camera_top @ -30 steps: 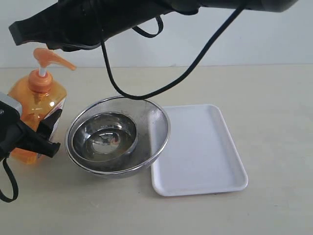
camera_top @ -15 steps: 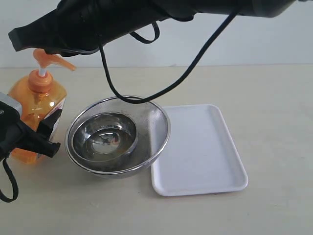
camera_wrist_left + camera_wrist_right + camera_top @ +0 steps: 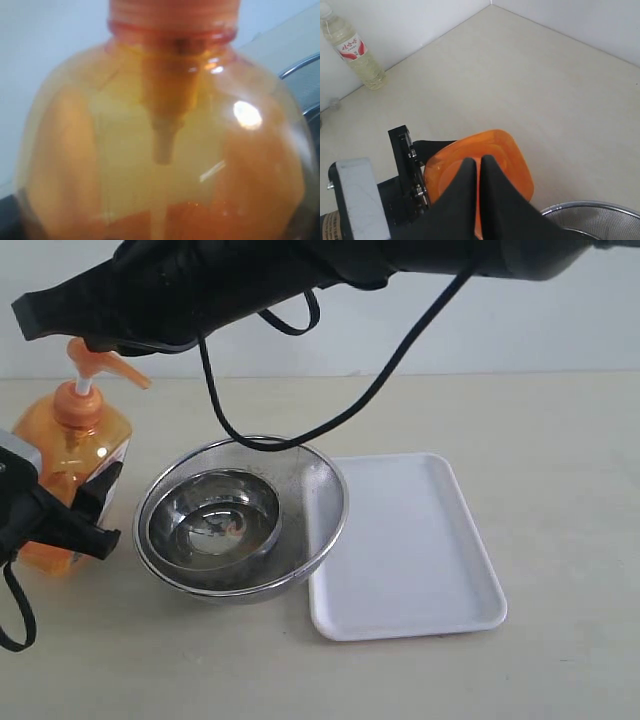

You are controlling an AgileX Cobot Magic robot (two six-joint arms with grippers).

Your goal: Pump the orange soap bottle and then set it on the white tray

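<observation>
Left gripper [image 3: 100, 508] sits nearest, low at the left edge, its arm cut off by the frame. Its black jaws stand part-way apart on either side of the orange soap bottle [image 3: 70, 445] and clasp the upper body, hiding part of the bottle. From the left wrist the bottle [image 3: 165, 150] fills the whole view, blurred and too close. Only the amber body, the dip tube and the collar can be made out there, and none of the fingers.

The bottle is held tilted off the table [image 3: 560, 440], well apart from the white tray [image 3: 420, 550]. Between them is a wire-mesh strainer [image 3: 315, 490] with a smaller steel bowl [image 3: 215, 515] nested inside. The strainer's rim overlaps the tray's left edge, but whether it rests on it I cannot tell. The tray lies flat with nothing on it.

Higher up, the right arm reaches across from the right, a black cable [image 3: 400, 365] looping beneath it. From the room side the right gripper [image 3: 60, 315] is one dark mass just over the pump head [image 3: 105, 360], and contact cannot be seen. The right wrist view shows its two fingers [image 3: 467, 172] pressed together with no gap, directly over the orange top.

The table is pale beige and matte, and the wall [image 3: 560, 320] behind is plain white. A clear plastic drink bottle [image 3: 352, 47] with a red-and-white label stands against the wall.
</observation>
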